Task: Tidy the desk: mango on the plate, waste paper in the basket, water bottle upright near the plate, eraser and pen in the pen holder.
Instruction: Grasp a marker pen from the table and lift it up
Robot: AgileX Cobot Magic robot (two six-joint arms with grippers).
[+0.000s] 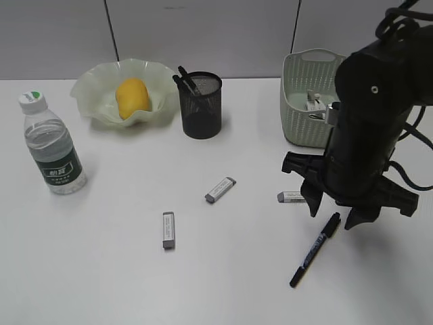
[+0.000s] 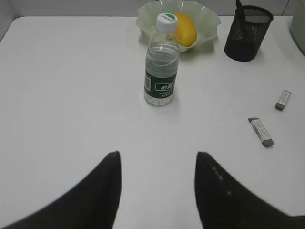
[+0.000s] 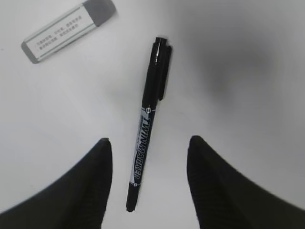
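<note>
White desk (image 1: 101, 271) surface runs back to a grey partition wall. The step in hand appears to be picking up the pen (image 1: 315, 249).

Pen: a black marker, cap clipped on, with a pale printed band along the barrel reading "TWIN MARKER" in the right wrist view (image 3: 145, 129). It lies flat on the desk, aligned roughly with the gripper's forward axis.

Right gripper (image 1: 334, 210): jaws spread, nothing held, positioned directly above the pen with one finger on each side of the barrel. In the right wrist view (image 3: 148, 181) the printed band sits between the fingers, slightly nearer the left one.

Recommended procedure: shift slightly to centre the barrel, descend until the fingertips nearly meet the desk, then close across the barrel at the printed band, near mid-length, so the pen does not tip when lifted. The round barrel may roll if one finger touches first.

Relative to the pen: one eraser (image 1: 291, 197) lies just beside its upper end, two more erasers (image 1: 220, 189) (image 1: 168, 229) lie well to its left, the pen holder (image 1: 201, 105) stands far behind them, and the basket (image 1: 308, 95) stands behind the arm.

Left gripper (image 2: 157, 186): jaws spread, empty, above bare desk, facing the upright water bottle (image 2: 162, 62).
</note>
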